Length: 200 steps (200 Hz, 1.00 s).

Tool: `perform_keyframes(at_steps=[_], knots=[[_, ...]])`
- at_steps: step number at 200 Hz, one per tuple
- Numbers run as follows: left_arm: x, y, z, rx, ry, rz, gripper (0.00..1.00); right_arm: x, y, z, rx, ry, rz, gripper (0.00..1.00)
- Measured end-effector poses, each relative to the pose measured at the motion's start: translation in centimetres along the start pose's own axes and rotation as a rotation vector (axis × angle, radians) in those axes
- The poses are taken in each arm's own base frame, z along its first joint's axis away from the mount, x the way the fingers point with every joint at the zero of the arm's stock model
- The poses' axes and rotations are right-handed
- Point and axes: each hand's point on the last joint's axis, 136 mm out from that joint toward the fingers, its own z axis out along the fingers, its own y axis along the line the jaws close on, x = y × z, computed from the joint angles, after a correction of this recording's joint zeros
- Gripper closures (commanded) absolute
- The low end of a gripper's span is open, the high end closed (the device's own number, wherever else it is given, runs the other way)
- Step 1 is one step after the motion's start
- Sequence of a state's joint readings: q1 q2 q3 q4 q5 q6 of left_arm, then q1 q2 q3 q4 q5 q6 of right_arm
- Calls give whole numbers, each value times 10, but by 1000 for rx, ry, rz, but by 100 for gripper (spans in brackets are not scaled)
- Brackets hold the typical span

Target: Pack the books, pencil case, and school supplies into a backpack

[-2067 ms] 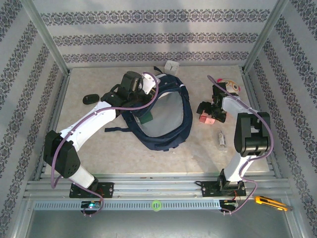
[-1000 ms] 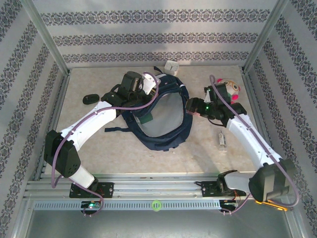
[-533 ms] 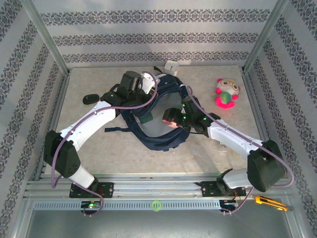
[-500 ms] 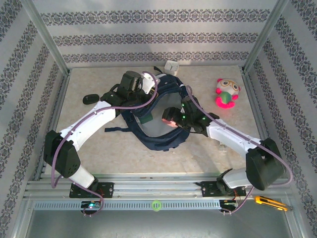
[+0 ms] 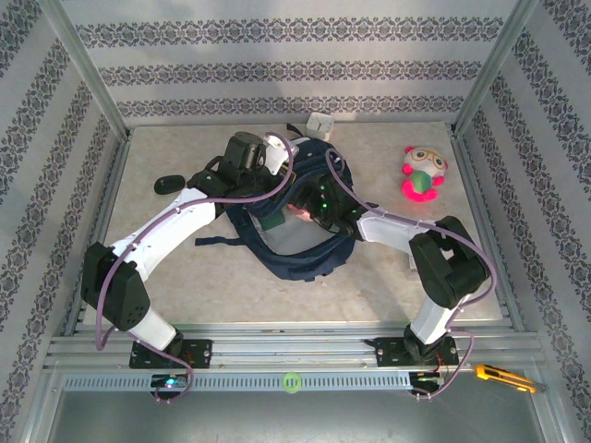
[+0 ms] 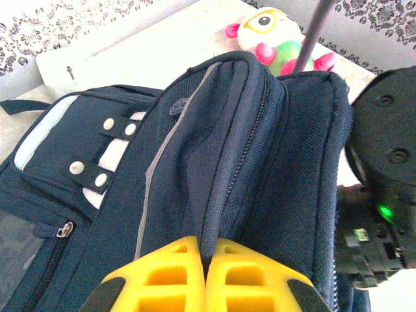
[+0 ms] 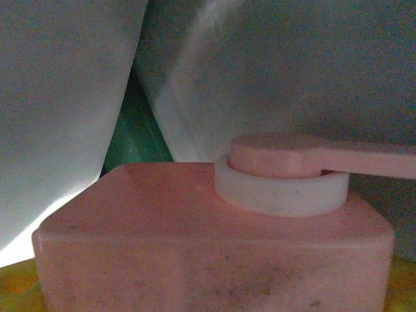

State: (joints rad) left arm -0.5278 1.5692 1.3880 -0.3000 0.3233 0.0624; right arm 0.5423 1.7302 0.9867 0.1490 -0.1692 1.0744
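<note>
The right claw (image 5: 311, 205) holds the small pale-pink boxy pencil case (image 7: 208, 240) between its wide-set yellow fingers (image 7: 14, 287), down inside the mouth of the large navy-blue fabric backpack (image 6: 260, 162). Just beyond the case, a plain dark green book (image 7: 133, 140) shows against pale lining. The left claw (image 6: 207, 257) is clamped shut on a fold of the backpack's rim. Past it, on the speckled counter (image 5: 185, 268), sits a pink-and-green plush toy (image 6: 276, 39).

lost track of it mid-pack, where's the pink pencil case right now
In the top view the pencil case is inside the open backpack mid-table, at the right end effector, beside the green book.
</note>
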Motion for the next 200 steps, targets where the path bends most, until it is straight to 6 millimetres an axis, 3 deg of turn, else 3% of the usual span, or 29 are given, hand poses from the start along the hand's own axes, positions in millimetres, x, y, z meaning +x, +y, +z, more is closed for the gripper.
perform_keyframes(at_steps=[52,77,98,130,147,176,200], knots=[[0,0,0,-2,-1,0,98,-14,1,3,-15,-36,17,7],[-1,0,-1,-2,-4,1,98,-14,1,1,-27,-42,19,8],[-2,0,-2,-2,-5,2,98,-11,-1,-12,-36,-51,19,11],[-2,0,-2,-3,-7,2,98,5,0,-48,-64,-77,22,25],[-3,0,-3,-3,-9,3,98,23,4,-61,-84,-68,11,35],[-3,0,-3,-3,-9,3,98,52,0,-60,-73,-37,20,47],[-3,0,-3,-3,-9,2,98,56,-8,-49,-47,-37,30,52]])
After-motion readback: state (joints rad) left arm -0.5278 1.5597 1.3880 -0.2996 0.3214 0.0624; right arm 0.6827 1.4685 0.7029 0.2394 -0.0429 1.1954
